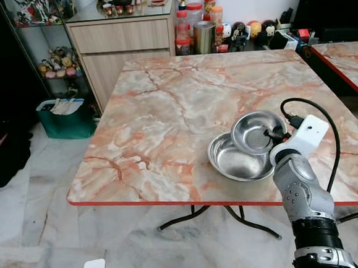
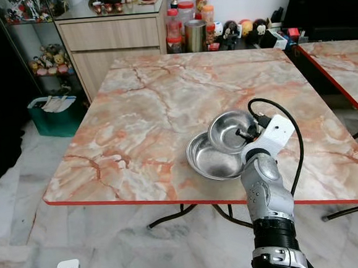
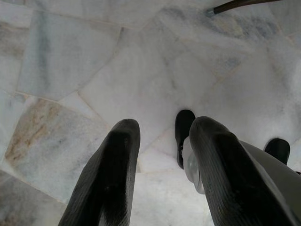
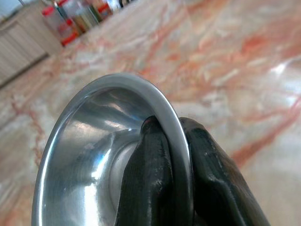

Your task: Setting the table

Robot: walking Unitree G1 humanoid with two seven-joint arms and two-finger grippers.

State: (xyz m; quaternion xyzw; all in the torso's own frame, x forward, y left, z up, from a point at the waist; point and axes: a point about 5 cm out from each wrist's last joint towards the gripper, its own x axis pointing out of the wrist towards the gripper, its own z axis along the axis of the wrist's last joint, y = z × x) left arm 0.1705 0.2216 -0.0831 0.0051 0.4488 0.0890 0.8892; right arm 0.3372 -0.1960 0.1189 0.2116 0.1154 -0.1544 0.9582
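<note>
reaching over the near right part of the square marble-patterned table with the red edge (image 1: 165, 110), the right gripper (image 4: 176, 155) was clamped on the rim of a small shiny round steel bowl (image 1: 256, 131), one black finger inside the bowl and the other outside, with the rim pinched between them. that bowl was tilted, its lower edge resting on or just over the far right rim of a larger shiny round steel bowl (image 1: 234, 161), which sat flat on the tabletop near the front edge. a black cable (image 1: 327, 122) looped from the white wrist housing up over the table.

the left gripper (image 3: 162, 155) hung low beside the robot, its two black fingers (image 3: 113, 174) spread apart with nothing between them, pointing down at a pale marble-tiled floor (image 3: 70, 61).

beyond the far edge of the table stood a light wooden cabinet with a drawer (image 1: 122, 45), and beside it a cluster of red-lidded plastic jars (image 1: 189, 24) and a tall metal canister (image 1: 204, 37). a row of small toy figures (image 1: 251, 30) lined the far side behind the table. a green bin (image 1: 66, 121) sat on the floor by the cabinet, near the table's far left corner. part of a second table with the same marble pattern (image 1: 347, 62) stood to the right.
</note>
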